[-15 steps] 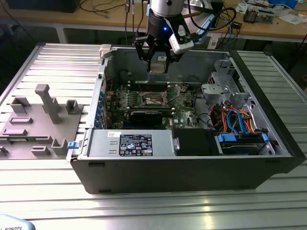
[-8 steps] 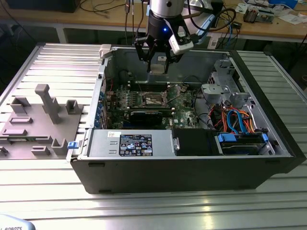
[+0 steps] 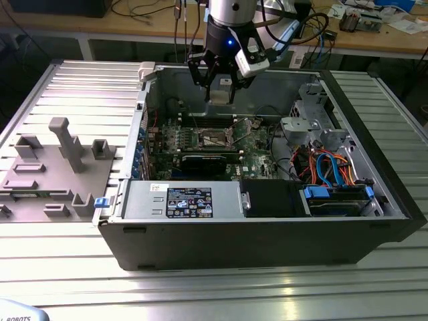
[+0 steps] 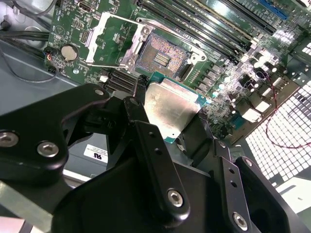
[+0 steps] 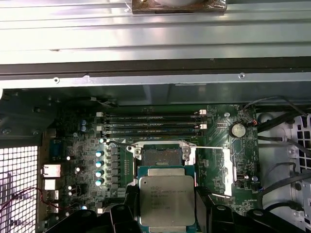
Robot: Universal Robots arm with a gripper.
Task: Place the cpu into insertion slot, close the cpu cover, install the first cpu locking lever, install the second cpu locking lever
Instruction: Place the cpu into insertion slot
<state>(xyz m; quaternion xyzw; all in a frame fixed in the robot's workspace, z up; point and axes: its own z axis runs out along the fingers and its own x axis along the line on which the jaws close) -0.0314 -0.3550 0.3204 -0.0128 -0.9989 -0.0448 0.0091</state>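
Above the insertion slot [image 5: 162, 156], fingers [image 5: 210, 206] clamp the cpu [image 5: 166, 199], its metal top facing upward.

In the exterior view, even light from above lays a pale sheen on the ribbed metal worktop [image 3: 200, 287], with a brighter patch of glare toward its near edge, while the inside of the computer case [image 3: 234, 242] lies in dimmer shade. In both wrist views the perforated panel [image 4: 286, 141] [image 5: 17, 174] burns out to white. A pale metal band [image 5: 146, 34] glares in the first wrist view, and in the second the cpu [image 4: 170, 109] carries a dull sheen against the black, shadowed gripper [image 4: 172, 116].
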